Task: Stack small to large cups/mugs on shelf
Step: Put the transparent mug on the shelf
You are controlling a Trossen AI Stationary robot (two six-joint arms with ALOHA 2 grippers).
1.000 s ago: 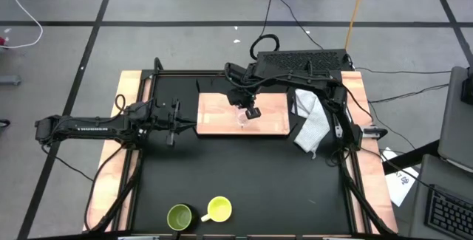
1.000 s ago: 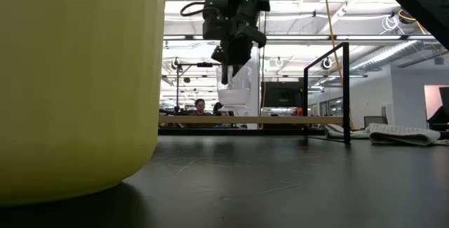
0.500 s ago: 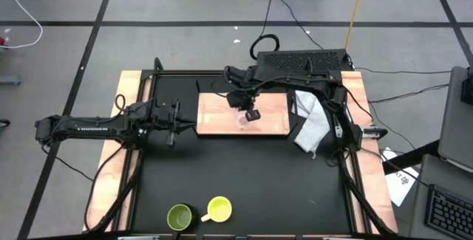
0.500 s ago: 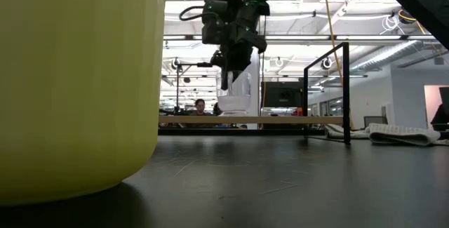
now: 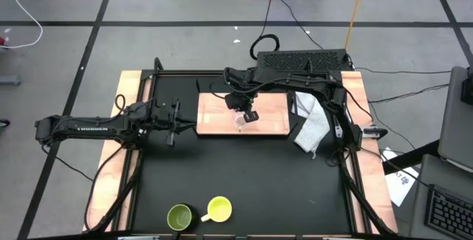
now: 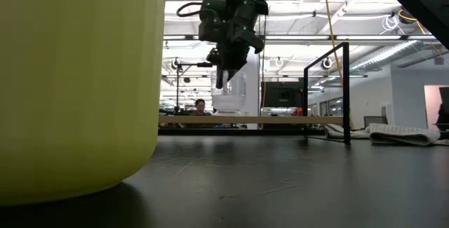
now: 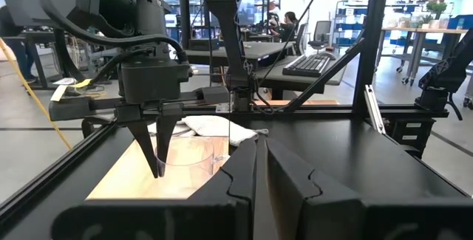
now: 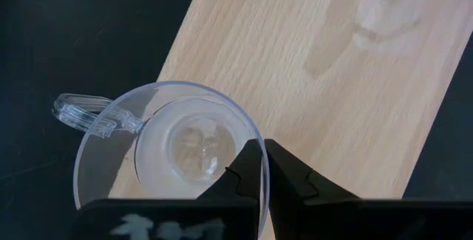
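Note:
The small clear glass cup (image 8: 177, 148) hangs over the near part of the light-brown wooden shelf (image 5: 273, 114), its handle (image 8: 96, 111) toward the shelf's edge. My right gripper (image 5: 246, 114) is shut on it from above. The cup also shows in the left wrist view (image 7: 196, 155) and the low view (image 6: 231, 95). The yellow mug (image 5: 219, 209) and the olive-green mug (image 5: 179, 216) stand side by side at the table's near edge. My left gripper (image 5: 185, 124) is shut and empty, left of the shelf. My right gripper pinches the glass cup's wall at the rim (image 8: 253, 131), opposite the handle, one finger inside and one outside. The fingers (image 7: 157, 155) point down from above. The cup stays upright just over the shelf; I cannot tell whether its base touches the wood.
A white cloth (image 5: 310, 122) lies right of the shelf. A black frame post (image 6: 345, 91) stands at the right. The yellow mug (image 6: 77, 81) fills the low view's left. Bare black table lies between the shelf and the mugs.
My right gripper has gone a little toward the table's left edge with the glass cup, still shut on it. The cup has stayed upright over the shelf.

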